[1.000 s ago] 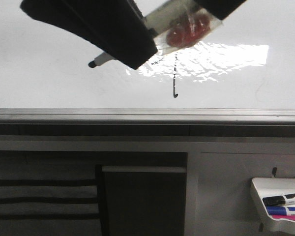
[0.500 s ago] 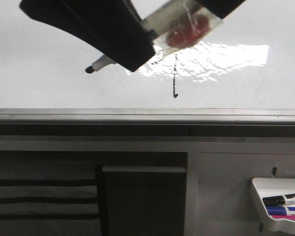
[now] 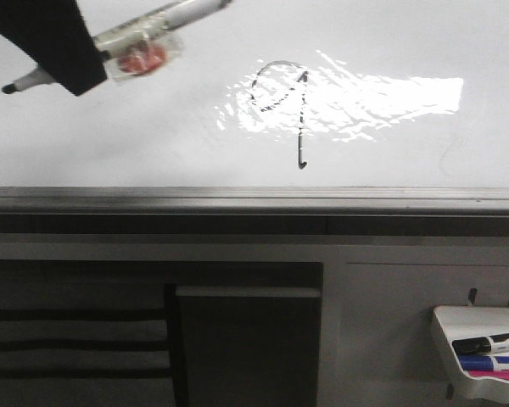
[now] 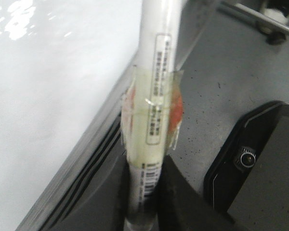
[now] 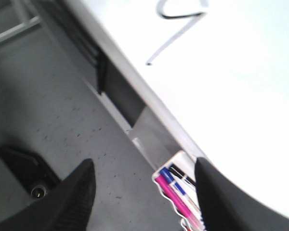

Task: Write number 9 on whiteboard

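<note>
One large glossy white whiteboard (image 3: 153, 127) with a dark grey metal edge rail and one bright glare patch fills the upper front view; one thin black hand-drawn number 9 (image 3: 282, 106) sits on it, round loop in the glare, long straight stem dropping to a small hooked foot just above the rail. One black left gripper (image 3: 55, 42) at the upper left corner of the front view is pressed together on one white barrel marker (image 3: 153, 24), black nib pointing left and off the board surface as far as can be told, well apart from the digit. One clear tape wrap with a red patch (image 3: 140, 58) sits on the marker just beside the gripper. One small white marker tray (image 3: 471, 320) hangs at lower right below the rail, holding three visible markers: one black, one blue, one pink. Left wrist view only: the marker (image 4: 156, 96) close up with its printed label, yellowish tape, red patch, the two fingers (image 4: 183, 202) pinching its lower barrel, speckled grey floor, a black base unit with a round lens. Right wrist view only: the right gripper (image 5: 144, 192), not seen in the front view, fingers spread wide with nothing between them, hanging over the grey floor and the tray's markers (image 5: 176, 195); the 9 (image 5: 176, 29) appears slanted near the board edge (image 5: 149, 110).
</note>
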### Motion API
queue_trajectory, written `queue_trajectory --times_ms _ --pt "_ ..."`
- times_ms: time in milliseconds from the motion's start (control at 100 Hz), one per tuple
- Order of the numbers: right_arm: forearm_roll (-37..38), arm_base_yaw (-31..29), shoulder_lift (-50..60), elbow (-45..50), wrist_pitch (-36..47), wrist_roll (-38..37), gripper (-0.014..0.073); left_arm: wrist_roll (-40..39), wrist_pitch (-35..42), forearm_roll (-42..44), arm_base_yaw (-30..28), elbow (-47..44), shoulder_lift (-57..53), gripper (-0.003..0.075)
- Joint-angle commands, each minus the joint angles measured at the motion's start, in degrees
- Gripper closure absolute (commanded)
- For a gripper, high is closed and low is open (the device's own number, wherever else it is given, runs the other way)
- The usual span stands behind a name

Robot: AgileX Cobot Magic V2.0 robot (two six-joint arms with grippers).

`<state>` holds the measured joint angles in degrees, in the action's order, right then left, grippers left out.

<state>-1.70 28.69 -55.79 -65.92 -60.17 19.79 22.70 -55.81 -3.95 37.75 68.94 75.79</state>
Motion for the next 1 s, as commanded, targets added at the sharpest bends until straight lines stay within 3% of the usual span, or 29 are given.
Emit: queue_trajectory --times_ms 0,190,370,570,860,990 --pt "0.8 -2.8 2.4 -1.8 2.3 -1.2 0.0201 -6.3 3.6 1.1 -4.5 1.6 -2.7 0.0741" --pt "0.8 -4.5 3.4 -1.8 2.4 -1.3 0.0201 -13.6 15.3 0.7 -16.5 -4.5 -4.3 0.0741" --pt "0.8 -4.5 3.3 -1.8 2.4 -1.4 0.0201 -16.1 31.1 -4.2 -23.1 -13.4 -3.5 0.0741" --pt "0.8 -4.5 3.3 -1.8 2.9 -1.4 0.0201 -16.1 42.8 -9.8 -25.0 -18.2 -1.2 0.0741" --pt "0.8 -4.5 3.3 -1.8 2.9 -1.4 0.0201 -16.1 47.4 -12.5 -25.0 -18.3 1.8 0.0736" --pt "0.8 -4.5 3.3 -1.8 2.9 -1.4 0.0201 -16.1 47.5 -12.5 -25.0 -18.3 1.8 0.0623"
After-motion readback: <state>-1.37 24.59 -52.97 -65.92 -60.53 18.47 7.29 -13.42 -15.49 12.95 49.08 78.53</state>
